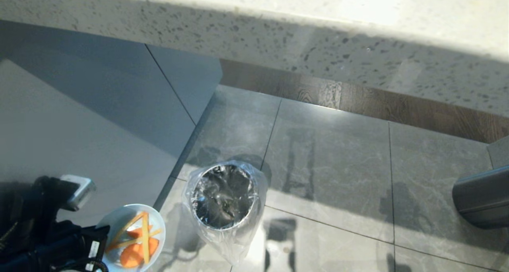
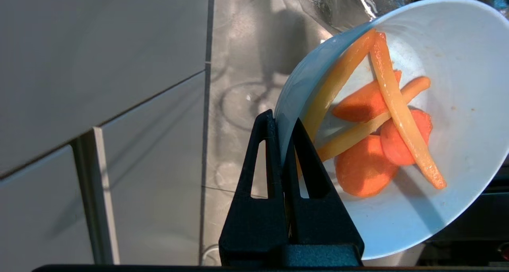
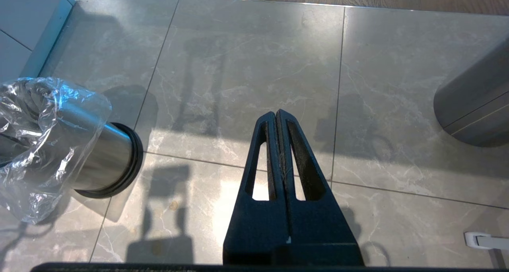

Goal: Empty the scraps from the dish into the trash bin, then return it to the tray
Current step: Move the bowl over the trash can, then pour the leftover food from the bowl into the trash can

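Beside trash bin (image 1: 223, 196), dish (image 1: 119, 220) unlabelled

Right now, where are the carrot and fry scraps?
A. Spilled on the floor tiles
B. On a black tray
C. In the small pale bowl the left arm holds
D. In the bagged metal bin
C: the scraps lie inside the dish, whose rim the left gripper pinches in its jaws, beside the trash bin, not over it.

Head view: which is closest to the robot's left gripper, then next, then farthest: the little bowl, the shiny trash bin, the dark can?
1. Bowl, pinched by the left gripper.
2. Trash bin, just right of the bowl.
3. Dark can, at the far right edge.
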`<state>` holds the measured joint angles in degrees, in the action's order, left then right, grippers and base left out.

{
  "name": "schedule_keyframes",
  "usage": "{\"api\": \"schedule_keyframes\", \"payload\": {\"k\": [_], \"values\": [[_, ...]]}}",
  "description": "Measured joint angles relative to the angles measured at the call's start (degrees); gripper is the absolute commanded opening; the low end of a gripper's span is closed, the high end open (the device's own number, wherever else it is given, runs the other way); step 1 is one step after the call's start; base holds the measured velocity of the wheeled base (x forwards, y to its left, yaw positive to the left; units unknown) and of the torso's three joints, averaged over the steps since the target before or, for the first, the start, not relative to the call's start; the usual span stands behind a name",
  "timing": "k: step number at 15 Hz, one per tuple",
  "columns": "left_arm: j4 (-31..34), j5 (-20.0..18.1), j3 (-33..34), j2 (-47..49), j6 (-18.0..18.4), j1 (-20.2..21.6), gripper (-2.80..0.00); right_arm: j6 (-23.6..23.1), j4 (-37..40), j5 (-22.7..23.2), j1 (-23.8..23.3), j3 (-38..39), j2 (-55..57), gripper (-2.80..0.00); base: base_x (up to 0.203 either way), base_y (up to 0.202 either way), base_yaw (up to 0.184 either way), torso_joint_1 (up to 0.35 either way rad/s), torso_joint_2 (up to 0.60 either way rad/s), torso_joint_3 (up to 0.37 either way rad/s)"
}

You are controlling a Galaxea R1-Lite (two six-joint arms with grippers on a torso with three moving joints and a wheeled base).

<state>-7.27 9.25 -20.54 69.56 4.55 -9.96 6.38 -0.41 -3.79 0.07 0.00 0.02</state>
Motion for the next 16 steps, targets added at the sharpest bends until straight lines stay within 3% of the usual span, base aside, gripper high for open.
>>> {"api": "schedule_keyframes", "payload": {"k": [4, 10, 13, 16], "values": [[0.0, 0.1, -5.1, 4.7, 4.6, -1.0, -2.80, 0.0, 0.0, 0.0, 0.0, 0.0, 0.0, -2.80, 0.000, 0.000, 0.000, 0.000, 0.00, 0.000], [0.0, 0.3, -14.3, 13.6, 4.8, -8.4, -2.80, 0.0, 0.0, 0.0, 0.0, 0.0, 0.0, -2.80, 0.000, 0.000, 0.000, 0.000, 0.00, 0.000], [-0.1, 2.1, -18.2, 17.9, 4.9, -11.3, -2.80, 0.0, 0.0, 0.0, 0.0, 0.0, 0.0, -2.80, 0.000, 0.000, 0.000, 0.000, 0.00, 0.000], [-5.6, 4.9, -19.8, 22.1, 4.9, -14.6, -2.80, 0.0, 0.0, 0.0, 0.0, 0.0, 0.0, -2.80, 0.000, 0.000, 0.000, 0.000, 0.00, 0.000]]}}
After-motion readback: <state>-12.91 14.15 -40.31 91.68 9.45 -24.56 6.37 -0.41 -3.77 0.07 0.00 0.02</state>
